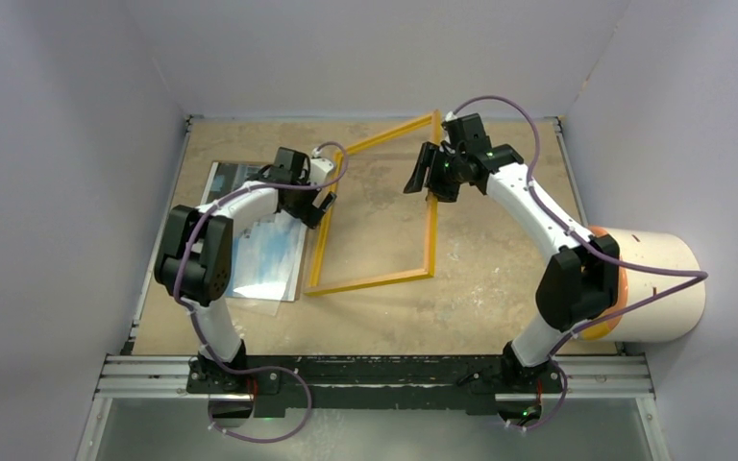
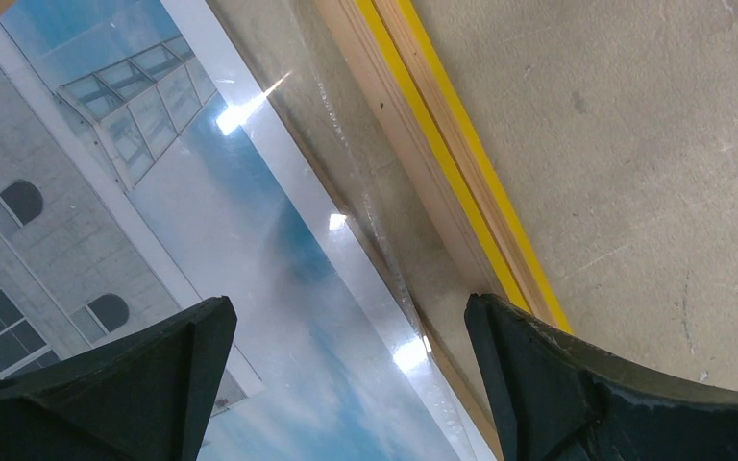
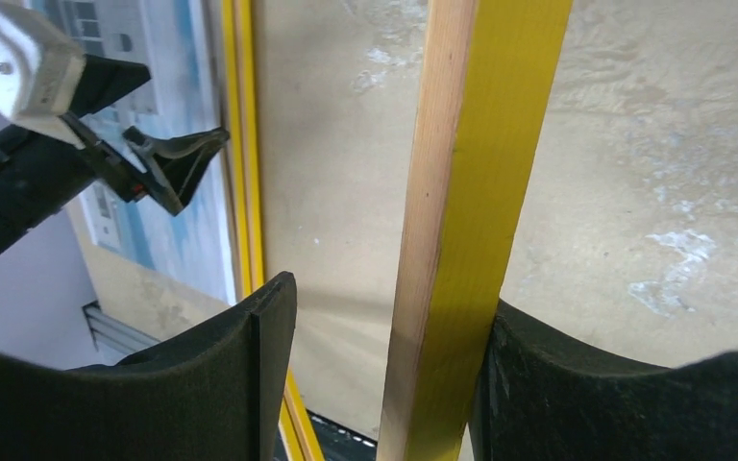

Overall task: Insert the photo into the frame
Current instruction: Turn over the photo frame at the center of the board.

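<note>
White arms (image 1: 538, 216), black joints, purple cables (image 1: 634, 288)

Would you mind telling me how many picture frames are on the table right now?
1. The yellow frame lies mid-table, its far-right side lifted between the right gripper's jaws. None seems hidden.

Thin yellow frame (image 1: 376, 207) with wood-brown back edge: empty, tilted, its far right side lifted off the tabletop, near left corner resting down. Photo (image 1: 267, 252) of white building under blue cloudy sky: flat, face up, just left of frame.
</note>
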Motion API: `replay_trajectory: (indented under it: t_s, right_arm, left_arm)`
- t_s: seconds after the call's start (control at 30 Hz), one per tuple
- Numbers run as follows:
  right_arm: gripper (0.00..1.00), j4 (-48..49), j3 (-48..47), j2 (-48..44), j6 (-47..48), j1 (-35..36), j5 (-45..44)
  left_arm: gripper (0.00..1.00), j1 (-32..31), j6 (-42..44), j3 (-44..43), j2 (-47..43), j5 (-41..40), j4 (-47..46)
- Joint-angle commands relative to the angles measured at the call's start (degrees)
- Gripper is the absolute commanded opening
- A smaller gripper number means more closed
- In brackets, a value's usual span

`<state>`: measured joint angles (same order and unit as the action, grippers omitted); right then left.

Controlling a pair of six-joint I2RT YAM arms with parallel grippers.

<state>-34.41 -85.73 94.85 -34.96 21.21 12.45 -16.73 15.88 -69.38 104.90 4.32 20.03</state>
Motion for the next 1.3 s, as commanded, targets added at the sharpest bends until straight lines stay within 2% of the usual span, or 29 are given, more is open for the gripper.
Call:
replay_trajectory:
  t_s: [0.0,0.3,0.53,0.93,1.1,1.27]
  right_arm:
    - [0.62,0.6,1.6,0.9,2.2,-0.9,-2.7]
    - [0.63,2.8,7.2,5.4,3.0,-1.9,-7.7]
    - [0.62,7.6,12.0,7.9,1.5,-3.6,-5.8]
    - [0.62,11.9,14.2,14.3,-0.4,-6.8,-2.2]
    - [0.67,12.2,14.5,15.7,-0.2,-7.1,-3.4]
    - [0.82,9.4,14.2,16.2,0.5,-7.1,-8.5]
  left_arm:
    - [1.00,-1.1,2.1,1.9,1.5,-2.0,-2.3]
    - [1.00,-1.1,2.8,3.1,0.8,-1.1,-2.1]
    - [1.00,-1.2,3.5,4.1,0.7,-0.1,-2.0]
    - [1.00,-1.9,5.6,6.6,-1.4,-1.2,-2.8]
    - [1.00,-2.4,6.7,7.8,-2.0,-3.4,-3.9]
    - [1.00,-3.2,7.9,8.7,-2.0,-5.7,-5.3]
